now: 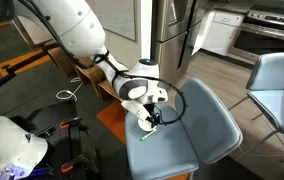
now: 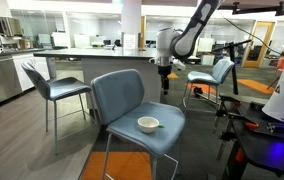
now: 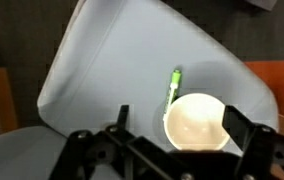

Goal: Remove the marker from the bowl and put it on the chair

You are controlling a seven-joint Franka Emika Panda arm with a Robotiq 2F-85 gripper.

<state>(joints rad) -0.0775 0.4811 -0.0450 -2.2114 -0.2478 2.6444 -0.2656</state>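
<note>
Now at the gripper (image 3: 178, 118): the jaws are seen wide apart in the wrist view, and nothing is held between them.
Height: the gripper (image 2: 163, 68) is raised well above the seat, as is shown in an exterior view.
Marker (image 3: 172, 85): it is laid flat on the seat of the chair (image 3: 102, 70), outside the bowl (image 3: 194, 122) and just beside its rim; whether the two are touching cannot be told.
Task state: the marker is judged to be already put down, so only a clean retreat is left.
Risk, rolling: the marker is thin and probably round, so it could be rolled toward the seat edge if the chair is shaken.
Risk, contact: if the arm is lowered or swung low, the bowl could be struck by a finger and pushed against the marker, and both could be moved off the seat.
Risk, bowl: it looks light and could be tipped by a small touch on the rim.
Shown best in the wrist view: the marker's place beside the bowl.
Shown in an exterior view: the whole chair (image 2: 122, 100) with backrest and the bowl (image 2: 149, 124) on it; the marker's tip is made out there.
Shown in an exterior view: the arm (image 1: 72, 30) from above and a second chair (image 1: 282, 85); the bowl is partly hidden by the gripper.
</note>
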